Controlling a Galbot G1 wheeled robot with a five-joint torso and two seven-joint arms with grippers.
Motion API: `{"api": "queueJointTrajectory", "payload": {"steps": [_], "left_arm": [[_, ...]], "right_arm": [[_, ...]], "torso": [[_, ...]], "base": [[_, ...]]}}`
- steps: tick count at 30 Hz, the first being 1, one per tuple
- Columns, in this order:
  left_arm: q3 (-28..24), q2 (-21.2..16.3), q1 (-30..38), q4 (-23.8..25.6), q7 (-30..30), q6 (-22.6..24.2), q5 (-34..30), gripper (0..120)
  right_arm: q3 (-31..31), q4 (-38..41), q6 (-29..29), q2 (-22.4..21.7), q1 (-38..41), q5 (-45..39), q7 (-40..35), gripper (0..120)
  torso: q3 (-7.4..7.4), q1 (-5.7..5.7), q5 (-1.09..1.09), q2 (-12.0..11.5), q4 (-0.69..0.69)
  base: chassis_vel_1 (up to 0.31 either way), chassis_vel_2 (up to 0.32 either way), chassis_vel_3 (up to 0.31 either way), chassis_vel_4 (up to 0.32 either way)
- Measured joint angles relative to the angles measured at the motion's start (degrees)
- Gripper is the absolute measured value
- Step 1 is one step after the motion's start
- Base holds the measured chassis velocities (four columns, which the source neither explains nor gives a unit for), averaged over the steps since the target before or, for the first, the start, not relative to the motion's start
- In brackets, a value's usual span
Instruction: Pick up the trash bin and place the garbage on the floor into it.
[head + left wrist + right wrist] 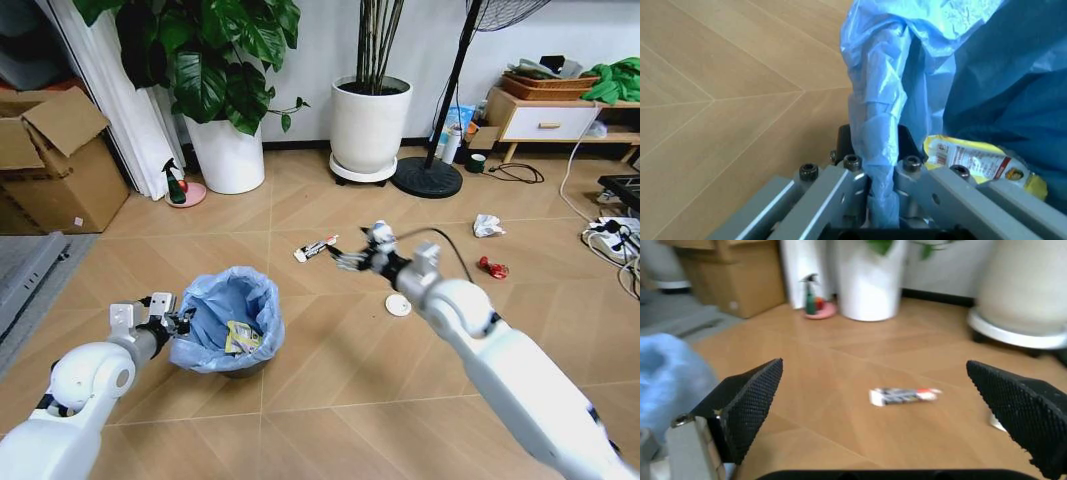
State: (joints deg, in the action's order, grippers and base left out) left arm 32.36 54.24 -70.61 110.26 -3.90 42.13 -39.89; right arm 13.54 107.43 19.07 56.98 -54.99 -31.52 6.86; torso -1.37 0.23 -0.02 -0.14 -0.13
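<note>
The trash bin [228, 322], black with a crinkled light blue liner, stands on the wood floor at lower left, and a yellow packet [241, 338] lies inside. My left gripper [177, 322] is shut on its rim; in the left wrist view the fingers [852, 176] pinch the folded liner [879, 140]. My right gripper [349, 259] hangs open just right of a white tube [315, 248]. The tube [903, 395] lies on the floor beyond the open pads [750, 402]. Other garbage: a white round lid [398, 305], a red packet [492, 267], a crumpled paper wad [487, 225].
Two white plant pots [229, 152] [369, 124] and a black fan base [427, 177] stand at the back. A cardboard box [55, 165] is at far left, a spray bottle [175, 183] beside it. A power strip and cables [610, 235] lie at right, near a low cabinet [545, 122].
</note>
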Motion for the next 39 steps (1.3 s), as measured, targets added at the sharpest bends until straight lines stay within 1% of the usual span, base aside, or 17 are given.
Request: {"api": "queueJointTrajectory", "payload": {"steps": [1, 2, 5, 8, 9, 11, 13, 16, 17, 21, 27, 39], "left_arm": [[0.0, 0.1, -0.1, 0.0, 0.1, 0.0, 0.3, 0], [0.1, 0.3, -0.4, 0.0, 0.4, 0.0, 0.7, 0], [0.1, 0.4, -0.6, 0.1, 0.5, 0.0, 1.2, 0], [0.1, 0.7, -0.8, 0.4, 0.5, 0.0, 1.9, 0], [0.1, 0.7, -0.8, 0.4, 0.5, 0.0, 1.9, 0], [0.2, 0.7, -1.4, 1.1, 0.5, 0.0, 2.4, 0], [0.4, 0.6, -1.7, 1.3, 0.5, 0.0, 2.5, 0], [1.2, 0.6, -2.6, 2.2, 0.2, 0.0, 2.8, 0], [1.2, 0.6, -2.6, 2.2, 0.2, 0.0, 2.8, 0], [2.0, 0.4, -3.3, 3.0, -0.2, 0.0, 2.8, 0], [2.3, 0.0, -3.4, 3.1, -0.3, 0.0, 2.8, 0], [2.3, 0.3, -3.5, 3.3, -0.3, 0.0, 2.8, 0]], "right_arm": [[2.1, 0.6, -0.6, -0.1, -2.2, 0.8, 0.1, 100], [5.5, 1.5, -1.5, 0.0, -5.6, 2.2, 0.3, 100], [8.4, 2.3, -2.4, 0.5, -8.7, 3.6, 0.5, 100], [12.6, 3.4, -3.3, 2.6, -13.5, 5.4, 0.2, 100], [12.6, 3.4, -3.3, 2.6, -13.5, 5.4, 0.2, 100], [15.3, 4.0, -5.3, 5.1, -17.7, 8.0, -0.6, 100], [15.7, 4.1, -5.7, 5.5, -18.4, 8.5, -0.6, 100], [17.2, 4.7, -6.9, 7.9, -21.5, 10.7, -0.8, 100], [17.2, 4.7, -6.9, 7.9, -21.5, 10.7, -0.8, 100], [18.0, 5.3, -7.5, 11.3, -23.7, 13.1, -1.3, 100], [17.9, 5.4, -8.0, 12.6, -24.2, 14.2, -1.7, 100], [17.7, 5.6, -8.1, 12.5, -24.0, 14.2, -1.9, 100]], "torso": [[0.00, 0.00, -0.01, 0.0, -0.01], [0.00, 0.00, 0.00, 0.0, -0.01], [0.00, 0.00, -0.01, 0.0, 0.00], [0.00, 0.00, -0.01, 0.0, 0.00], [0.00, 0.00, -0.01, 0.0, 0.00], [0.00, 0.00, -0.01, 0.0, 0.00], [0.00, 0.00, -0.02, 0.0, 0.00], [0.00, 0.00, -0.04, 0.0, 0.02], [0.00, 0.00, -0.04, 0.0, 0.02], [0.01, 0.00, -0.04, 0.0, 0.00], [0.01, 0.00, -0.04, 0.0, 0.01], [-0.01, 0.00, -0.03, 0.0, 0.00]], "base": [[0.000, 0.000, 0.000, 0.000], [0.000, 0.000, 0.000, 0.000], [0.000, 0.000, 0.000, 0.000], [0.000, 0.000, 0.000, 0.000], [0.000, 0.000, 0.000, 0.000], [0.000, 0.000, 0.000, 0.000], [0.000, 0.000, 0.000, 0.000], [0.000, 0.000, 0.000, 0.000], [0.000, 0.000, 0.000, 0.000], [0.000, 0.000, 0.000, 0.000], [0.000, 0.000, 0.000, 0.000], [-0.069, 0.062, 0.065, -0.067]]}}
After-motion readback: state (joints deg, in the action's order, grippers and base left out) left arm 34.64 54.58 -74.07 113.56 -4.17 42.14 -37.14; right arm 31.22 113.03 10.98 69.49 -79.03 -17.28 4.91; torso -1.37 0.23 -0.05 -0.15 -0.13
